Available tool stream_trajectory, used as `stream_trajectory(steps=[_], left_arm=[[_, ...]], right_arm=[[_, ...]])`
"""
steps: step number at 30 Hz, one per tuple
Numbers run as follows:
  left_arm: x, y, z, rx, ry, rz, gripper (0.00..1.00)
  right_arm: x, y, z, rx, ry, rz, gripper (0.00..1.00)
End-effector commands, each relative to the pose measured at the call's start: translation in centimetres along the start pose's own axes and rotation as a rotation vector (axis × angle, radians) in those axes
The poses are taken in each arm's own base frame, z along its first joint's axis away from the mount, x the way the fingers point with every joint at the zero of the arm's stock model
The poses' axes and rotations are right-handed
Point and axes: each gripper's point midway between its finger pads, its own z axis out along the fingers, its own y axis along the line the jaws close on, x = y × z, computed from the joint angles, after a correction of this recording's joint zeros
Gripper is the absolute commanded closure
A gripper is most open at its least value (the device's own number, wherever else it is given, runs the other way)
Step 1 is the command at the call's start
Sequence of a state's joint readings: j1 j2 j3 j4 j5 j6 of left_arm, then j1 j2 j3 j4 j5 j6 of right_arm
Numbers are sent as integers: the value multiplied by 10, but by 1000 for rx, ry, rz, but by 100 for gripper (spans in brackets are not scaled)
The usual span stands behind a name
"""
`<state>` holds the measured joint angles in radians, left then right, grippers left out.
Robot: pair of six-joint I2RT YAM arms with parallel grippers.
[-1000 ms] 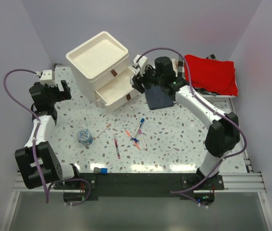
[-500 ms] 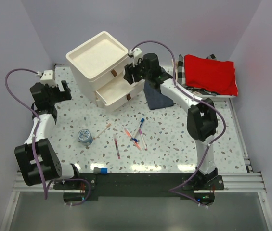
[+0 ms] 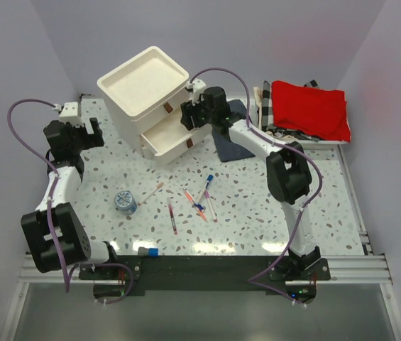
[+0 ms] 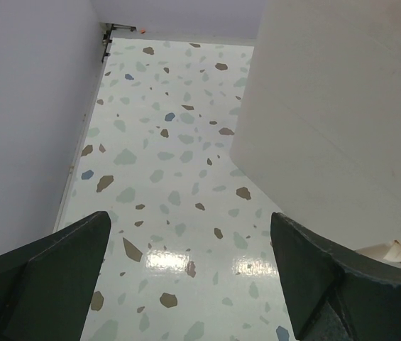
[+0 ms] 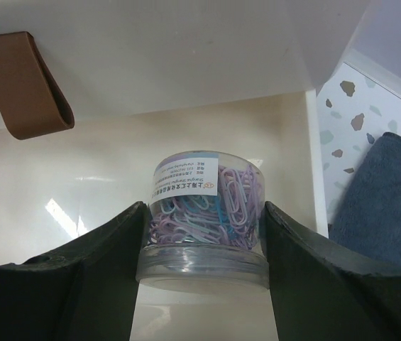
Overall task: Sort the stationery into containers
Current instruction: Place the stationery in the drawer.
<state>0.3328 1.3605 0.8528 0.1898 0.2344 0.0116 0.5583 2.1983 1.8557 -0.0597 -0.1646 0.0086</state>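
Right now my right claw [image 5: 203, 238] is closed on a clear round tub of paper clips [image 5: 207, 188], one dark finger [image 5: 104, 249] pressed against each side of it. The clips inside are pink, lilac and pale blue, and a white label faces my wrist camera. Behind the tub lies the cream inside of the open drawer [image 3: 166, 136], the one under the top drawer of the white drawer unit [image 3: 145, 84]. I cannot tell whether the tub's base touches the drawer floor. A brown pull tab [image 5: 31, 85] hangs from the drawer front above, up and to the left of the tub. To the right, past the drawer's side wall, a dark blue cloth [image 5: 388, 192] lies on the speckled table [image 5: 349, 106].

From above, my right arm stretches across to the unit, with the wrist over the far right end of the open drawer. My left claw [image 4: 189, 245] stands wide with nothing between its fingers, pointing nearly level over the table just beside the unit's left wall.

The loose stationery lies well apart from both claws, in the middle of the table: a blue-white roll [image 3: 125, 202], several thin pens [image 3: 199, 202] scattered to its right, and a blue-capped stick [image 3: 149, 251] at the near edge. A red cloth [image 3: 310, 106] sits in the checkered basket [image 3: 267, 99] at the far right.
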Motion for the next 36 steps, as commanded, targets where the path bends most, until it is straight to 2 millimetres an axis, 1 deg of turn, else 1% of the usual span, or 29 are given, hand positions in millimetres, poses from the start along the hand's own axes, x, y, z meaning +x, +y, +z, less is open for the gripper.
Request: stream_trajectory(steps=[1, 3, 4, 6, 8, 9, 10, 11, 13, 14, 16, 17, 18, 19, 20, 21, 22, 23, 24, 26, 27, 29, 30, 31, 32, 33, 34, 35, 36], left_arm=[[-19, 6, -1, -19, -40, 30, 0], [-19, 7, -2, -22, -38, 32, 0], [-19, 7, -3, -24, -38, 32, 0], [-20, 7, -4, -24, -41, 34, 0], [-20, 7, -5, -23, -44, 35, 0], [-19, 6, -4, -21, -41, 31, 0], [-19, 6, -5, -19, -43, 30, 0], [-21, 6, -5, -18, -51, 30, 0], [-22, 5, -6, -12, -56, 25, 0], [-23, 4, -7, -12, -60, 25, 0], [-24, 3, -8, -10, -66, 25, 0], [-28, 3, -10, -12, -78, 25, 0], [-28, 3, -11, -10, -80, 23, 0], [-28, 2, -12, -10, -83, 21, 0], [-31, 2, -14, -9, -93, 21, 0], [-32, 1, -15, -6, -96, 18, 0], [-32, 0, -17, -5, -101, 18, 0], [-33, -1, -18, -4, -104, 19, 0], [-33, -1, -18, -1, -105, 21, 0], [-37, -1, -22, -4, -117, 22, 0], [-38, -1, -23, -5, -120, 23, 0], [-40, -2, -27, -10, -129, 25, 0], [-39, -2, -28, -10, -129, 25, 0], [-42, -3, -32, -10, -138, 27, 0], [-43, -2, -33, -13, -141, 28, 0], [-41, 0, -35, -26, -139, 29, 0], [-43, -1, -39, -31, -147, 36, 0], [-42, 2, -42, -43, -148, 47, 0], [-36, 4, -44, -58, -138, 50, 0]], right_arm=[[-30, 0, -6, 24, -98, -7, 72], [-26, -1, -6, 29, -92, -4, 62], [-28, -2, -8, 33, -96, -3, 57], [-28, -3, -9, 44, -98, -3, 54], [-30, -4, -12, 53, -103, -3, 45], [-30, -5, -14, 61, -101, -3, 42], [-35, -6, -18, 65, -112, -2, 39], [-38, -5, -22, 63, -123, -5, 37], [-39, -4, -27, 62, -126, -5, 35], [-49, -2, -35, 61, -147, -6, 33], [-52, -1, -41, 64, -152, -2, 31], [-58, -1, -48, 66, -164, 0, 30], [-59, 1, -52, 62, -166, 0, 29], [-62, 1, -55, 61, -172, 1, 26], [-59, 3, -57, 55, -170, 2, 25], [-64, 5, -61, 47, -185, -2, 23], [-66, 7, -62, 40, -188, -3, 21], [-64, 6, -64, 43, -179, -3, 9], [-68, 7, -69, 41, -186, -3, 1], [-73, 11, -78, 29, -184, -8, 1], [-85, 15, -91, 17, -203, -29, 1], [-77, 21, -102, -16, -156, -69, 1], [-75, 35, -110, -97, -142, -133, 2], [-70, 45, -124, -155, -117, -165, 3], [-54, 59, -129, -240, -82, -198, 4], [-45, 80, -139, -380, -76, -288, 7], [-25, 95, -150, -457, -16, -312, 9], [-9, 105, -155, -511, 25, -345, 9], [1, 112, -159, -554, 41, -435, 11]])
